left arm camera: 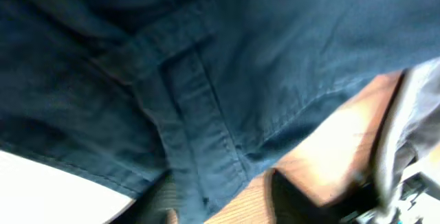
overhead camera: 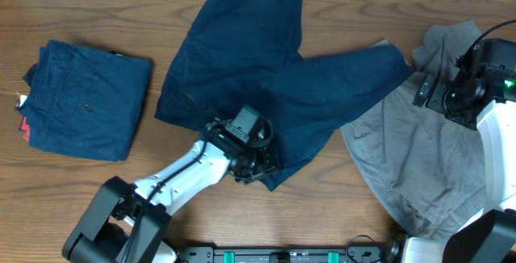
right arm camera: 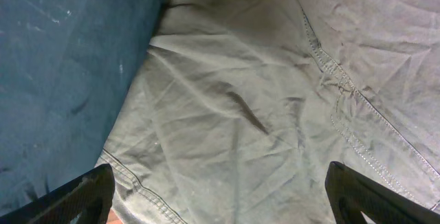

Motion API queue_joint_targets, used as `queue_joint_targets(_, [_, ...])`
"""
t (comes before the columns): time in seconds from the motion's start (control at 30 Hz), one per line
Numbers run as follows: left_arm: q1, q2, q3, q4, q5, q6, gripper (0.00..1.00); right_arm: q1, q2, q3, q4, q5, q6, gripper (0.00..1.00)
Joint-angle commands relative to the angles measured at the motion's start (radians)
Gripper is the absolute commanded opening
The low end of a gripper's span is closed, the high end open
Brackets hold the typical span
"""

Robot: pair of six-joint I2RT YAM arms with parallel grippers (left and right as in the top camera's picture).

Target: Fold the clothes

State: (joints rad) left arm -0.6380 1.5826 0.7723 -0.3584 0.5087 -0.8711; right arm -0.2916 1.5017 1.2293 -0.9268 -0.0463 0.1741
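Observation:
Dark navy shorts (overhead camera: pixel 266 77) lie spread out in the middle of the table, legs pointing up and right. My left gripper (overhead camera: pixel 260 166) is at their near hem. In the left wrist view the blurred fingers (left arm camera: pixel 237 200) are about half open with the navy hem (left arm camera: pixel 206 155) between them. A second pair of navy shorts (overhead camera: pixel 85 98) lies folded at the left, with a red-and-white label (overhead camera: pixel 24 122) at its edge. My right gripper (overhead camera: pixel 427 89) hovers open and empty (right arm camera: pixel 220 196) over grey shorts.
Grey shorts (overhead camera: pixel 419 158) lie crumpled at the right, partly under the navy leg, and fill the right wrist view (right arm camera: pixel 261 100). Bare wooden table (overhead camera: pixel 339 214) shows along the front. The right arm's base stands at the front edge, right of centre.

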Motion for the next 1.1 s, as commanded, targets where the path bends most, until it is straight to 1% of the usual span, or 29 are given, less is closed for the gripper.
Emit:
queue_joint_targets(0.0, [-0.010, 0.008, -0.005, -0.002, -0.008, -0.032, 0.15, 0.005, 0.006, -0.001, -0.002, -0.004, -0.015, 0.96])
queue_joint_targets(0.07, [-0.003, 0.007, -0.005, -0.015, -0.008, -0.031, 0.06, 0.005, 0.006, -0.001, -0.002, -0.004, -0.015, 0.96])
queue_joint_targets(0.2, [0.031, 0.007, -0.004, -0.086, -0.008, 0.024, 0.06, 0.005, 0.006, -0.001, -0.002, -0.004, -0.015, 0.97])
queue_joint_targets(0.3, [0.090, -0.005, 0.003, -0.195, -0.009, 0.124, 0.06, 0.005, 0.006, -0.001, -0.005, -0.003, -0.015, 0.97])
queue_joint_targets(0.37, [0.155, -0.022, 0.016, -0.299, -0.036, 0.206, 0.06, 0.005, 0.006, -0.001, -0.011, -0.005, -0.015, 0.96])
queue_joint_targets(0.47, [0.317, -0.072, 0.051, -0.499, -0.182, 0.311, 0.06, 0.005, 0.010, -0.001, -0.020, -0.021, -0.044, 0.92])
queue_joint_targets(0.53, [0.444, -0.114, 0.074, -0.593, -0.272, 0.351, 0.06, 0.006, 0.017, -0.001, -0.027, -0.058, -0.069, 0.87])
queue_joint_targets(0.6, [0.562, -0.155, 0.085, -0.632, -0.315, 0.378, 0.06, 0.014, 0.029, -0.001, -0.027, -0.133, -0.114, 0.79])
queue_joint_targets(0.63, [0.626, -0.180, 0.087, -0.637, -0.315, 0.385, 0.06, 0.021, 0.036, -0.001, -0.027, -0.155, -0.129, 0.74])
queue_joint_targets(0.67, [0.674, -0.198, 0.087, -0.639, -0.306, 0.384, 0.06, 0.033, 0.046, -0.001, -0.026, -0.169, -0.132, 0.61])
queue_joint_targets(0.7, [0.723, -0.217, 0.087, -0.639, -0.299, 0.385, 0.06, 0.045, 0.056, -0.001, -0.023, -0.168, -0.132, 0.36])
queue_joint_targets(0.73, [0.756, -0.230, 0.087, -0.639, -0.300, 0.385, 0.06, 0.063, 0.071, -0.001, -0.018, -0.168, -0.132, 0.20])
queue_joint_targets(0.77, [0.787, -0.240, 0.087, -0.639, -0.300, 0.385, 0.06, 0.082, 0.089, -0.001, -0.008, -0.169, -0.132, 0.08])
queue_joint_targets(0.8, [0.817, -0.248, 0.087, -0.639, -0.300, 0.384, 0.06, 0.099, 0.105, -0.001, 0.002, -0.169, -0.132, 0.01])
queue_joint_targets(0.83, [0.837, -0.252, 0.087, -0.635, -0.309, 0.385, 0.06, 0.120, 0.126, -0.001, 0.015, -0.170, -0.138, 0.01])
queue_joint_targets(0.9, [0.877, -0.253, 0.087, -0.632, -0.391, 0.377, 0.06, 0.163, 0.168, -0.001, 0.035, -0.186, -0.186, 0.01])
queue_joint_targets(0.97, [0.918, -0.253, 0.087, -0.623, -0.449, 0.336, 0.06, 0.199, 0.212, -0.001, 0.060, -0.185, -0.199, 0.01])
queue_joint_targets(1.07, [0.959, -0.253, 0.087, -0.598, -0.429, 0.335, 0.06, 0.237, 0.283, -0.001, 0.109, -0.187, -0.198, 0.01])
